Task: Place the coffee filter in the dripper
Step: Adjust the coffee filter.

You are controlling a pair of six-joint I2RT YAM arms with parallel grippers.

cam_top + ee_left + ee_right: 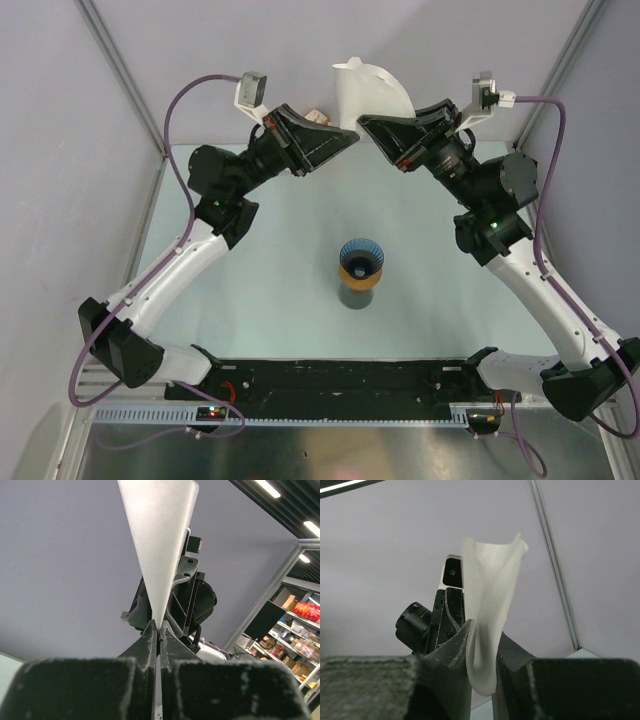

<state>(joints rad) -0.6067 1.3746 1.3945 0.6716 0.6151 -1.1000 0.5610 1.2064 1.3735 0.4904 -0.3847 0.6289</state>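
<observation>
No legible text anywhere.

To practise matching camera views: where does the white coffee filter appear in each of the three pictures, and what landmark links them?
Top external: coffee filter at top centre, beyond the dripper.
Left wrist: upper centre, a white cone, its tip pinched in the left gripper.
Right wrist: centre, between the fingers of the right gripper.
Shared landmark: the left gripper, the dark shape behind the filter in the right wrist view.

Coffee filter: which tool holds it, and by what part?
Both. The left tool pinches the coffee filter at its narrow pointed end; the right tool clamps its folded lower edge.
</observation>
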